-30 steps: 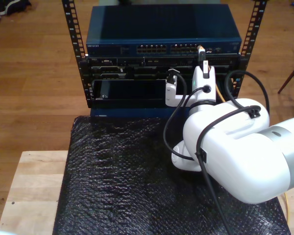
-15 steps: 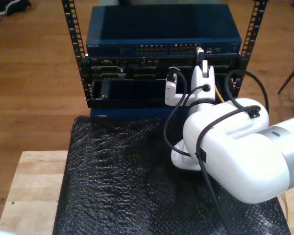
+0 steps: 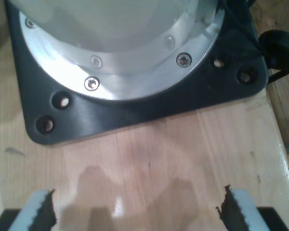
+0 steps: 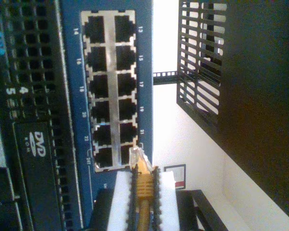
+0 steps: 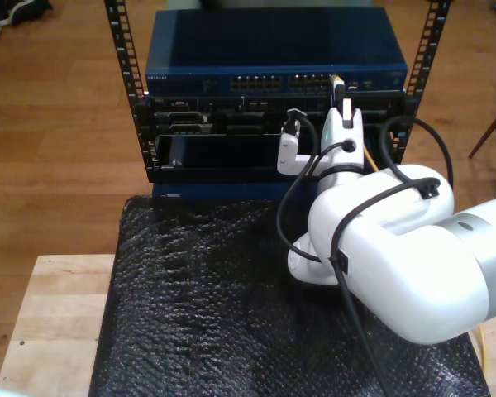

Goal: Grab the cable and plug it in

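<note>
I'm on the plugging-in step. My second hand is clamped on the thin yellow-orange network cable, its clear plug just short of the blue switch's port block, at the block's six o'clock end. Next: line up and push in. My first hand hangs spread over the wooden desk.

Second gripper stretched forward on a white arm, fingers clamped on the cable with its plug just past the fingertips, first gripper pointing down, fingers spread wide apart
</note>
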